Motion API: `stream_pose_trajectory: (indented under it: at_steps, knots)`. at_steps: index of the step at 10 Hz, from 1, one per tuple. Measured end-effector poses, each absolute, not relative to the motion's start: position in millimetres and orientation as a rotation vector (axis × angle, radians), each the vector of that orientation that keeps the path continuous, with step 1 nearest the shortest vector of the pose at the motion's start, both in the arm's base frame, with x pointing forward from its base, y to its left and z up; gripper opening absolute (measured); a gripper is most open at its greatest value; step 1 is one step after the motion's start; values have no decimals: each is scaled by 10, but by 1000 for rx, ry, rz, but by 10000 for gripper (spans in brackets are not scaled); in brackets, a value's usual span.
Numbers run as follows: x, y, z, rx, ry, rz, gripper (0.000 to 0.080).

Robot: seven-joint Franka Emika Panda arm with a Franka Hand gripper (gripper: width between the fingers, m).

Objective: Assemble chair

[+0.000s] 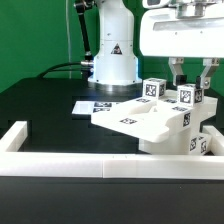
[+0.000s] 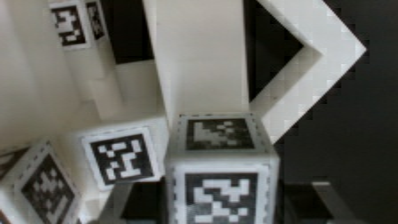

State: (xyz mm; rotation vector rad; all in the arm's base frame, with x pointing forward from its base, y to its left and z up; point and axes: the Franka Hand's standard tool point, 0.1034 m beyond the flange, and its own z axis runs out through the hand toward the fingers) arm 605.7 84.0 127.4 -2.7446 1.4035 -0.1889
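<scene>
The chair (image 1: 135, 120) is a cluster of white tagged parts at the exterior view's right: a raised flat panel with two small tagged cubes on top. My gripper (image 1: 191, 80) hangs above its right side, one finger on each side of a small tagged cube (image 1: 187, 97). In the wrist view this cube (image 2: 217, 185) fills the space between my fingers (image 2: 128, 200), whose dark inner faces lie against its two sides. Another small tagged cube sits beside it. A long white panel (image 2: 196, 60) and a bent white piece (image 2: 317, 60) lie beyond.
The white robot base (image 1: 110, 55) with a triangle mark stands at the back centre. The marker board (image 1: 92, 106) lies flat before it. A low white border wall (image 1: 100, 166) runs along the front and up the exterior view's left side (image 1: 15, 137).
</scene>
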Motion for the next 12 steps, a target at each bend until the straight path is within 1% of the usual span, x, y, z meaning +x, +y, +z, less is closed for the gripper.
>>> stream_pose_trajectory:
  at_steps: [4, 5, 6, 7, 8, 9, 12]
  knots:
    - [6050, 847, 1275, -2663, 1549, -166, 285]
    - [6048, 849, 1272, -2640, 1583, -164, 364]
    - [6048, 851, 1272, -2641, 1580, -164, 364]
    - [6048, 851, 1272, -2649, 1568, -165, 555]
    - [6051, 846, 1283, -2720, 1449, -170, 555]
    - [6055, 852, 1300, -2749, 1392, -172, 633]
    - [6087, 883, 1415, -2951, 893, -206, 649]
